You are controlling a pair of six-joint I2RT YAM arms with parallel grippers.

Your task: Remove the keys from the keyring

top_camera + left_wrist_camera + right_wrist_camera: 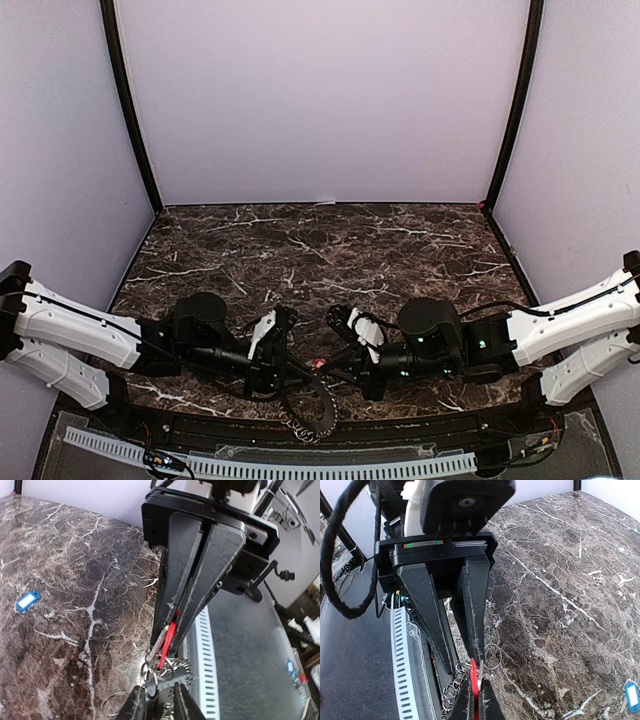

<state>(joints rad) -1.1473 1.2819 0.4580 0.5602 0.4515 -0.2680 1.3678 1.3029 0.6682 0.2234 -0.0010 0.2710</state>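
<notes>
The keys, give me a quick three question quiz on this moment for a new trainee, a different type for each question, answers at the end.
1. True or false: the blue key lies flat on the table, with nothing gripping it.
2. What does the right gripper pinch? A: the red key. B: the blue key. C: nothing at all.
3. Fill in: the blue key's plastic head carries a ____ label panel.
Key: 1 true; 2 A; 3 white.
</notes>
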